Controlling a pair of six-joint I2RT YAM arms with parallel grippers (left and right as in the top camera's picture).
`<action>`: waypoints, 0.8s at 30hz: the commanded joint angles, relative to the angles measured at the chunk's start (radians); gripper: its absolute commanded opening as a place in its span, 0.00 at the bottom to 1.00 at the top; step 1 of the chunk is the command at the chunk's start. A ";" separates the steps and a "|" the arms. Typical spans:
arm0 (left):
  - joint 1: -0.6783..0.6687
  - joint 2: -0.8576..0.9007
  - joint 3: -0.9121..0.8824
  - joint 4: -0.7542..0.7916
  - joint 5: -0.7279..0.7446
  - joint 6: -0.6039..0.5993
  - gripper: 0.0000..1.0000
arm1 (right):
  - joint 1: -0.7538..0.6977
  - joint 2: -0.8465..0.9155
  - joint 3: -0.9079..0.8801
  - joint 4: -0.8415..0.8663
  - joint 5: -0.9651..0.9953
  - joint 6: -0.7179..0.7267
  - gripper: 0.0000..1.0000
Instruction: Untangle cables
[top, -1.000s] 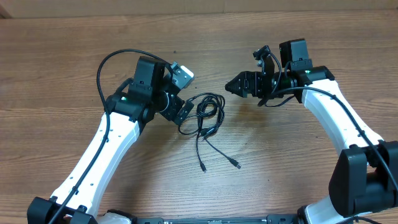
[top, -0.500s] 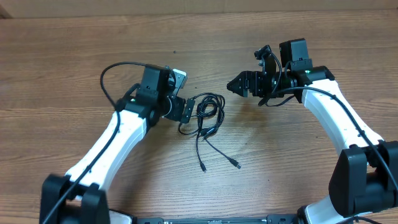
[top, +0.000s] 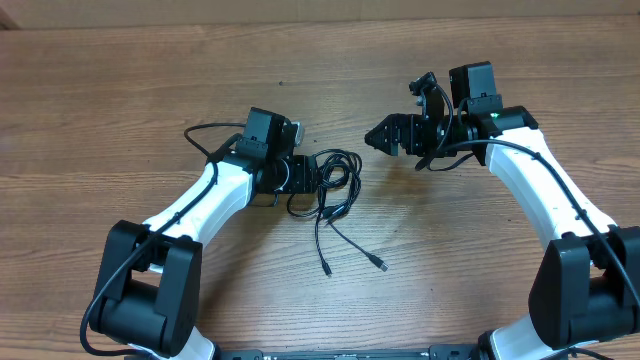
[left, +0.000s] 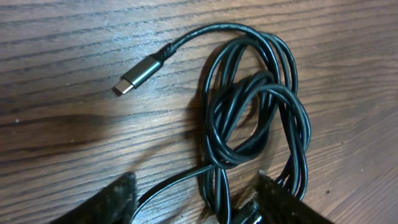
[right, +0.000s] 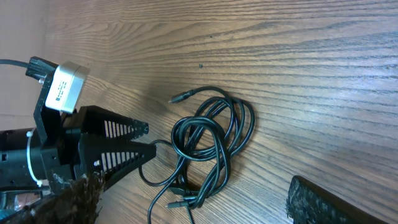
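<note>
The cables (top: 336, 182) lie as a knotted bundle of thin black loops mid-table, with two loose ends trailing toward the front, their plugs (top: 326, 269) lying apart. My left gripper (top: 308, 173) is down at the bundle's left edge. In the left wrist view its fingers (left: 115, 200) stand apart, with several strands of the cables (left: 261, 118) running below them and a silver plug tip (left: 133, 75) lying free beyond. My right gripper (top: 373, 137) hovers open to the right of the bundle, holding nothing. The right wrist view looks down on the cables (right: 211, 134).
Bare wooden tabletop (top: 120, 110) surrounds the bundle. The left arm's own thicker black wire (top: 205, 132) arches behind its wrist. The left gripper (right: 134, 142) points at the bundle in the right wrist view.
My left gripper has swung in to the right, onto the bundle's left side, and its fingers have narrowed above several strands. The right arm has not moved.
</note>
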 joint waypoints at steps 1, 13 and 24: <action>-0.010 0.008 -0.006 0.002 0.008 -0.029 0.59 | 0.001 -0.010 -0.005 0.005 0.006 -0.001 0.94; -0.047 0.009 -0.005 0.006 -0.159 -0.120 0.59 | 0.001 -0.010 -0.005 0.014 0.006 0.000 0.94; -0.081 0.011 -0.005 0.074 -0.182 -0.158 0.54 | 0.001 -0.010 -0.005 0.016 0.006 0.003 0.94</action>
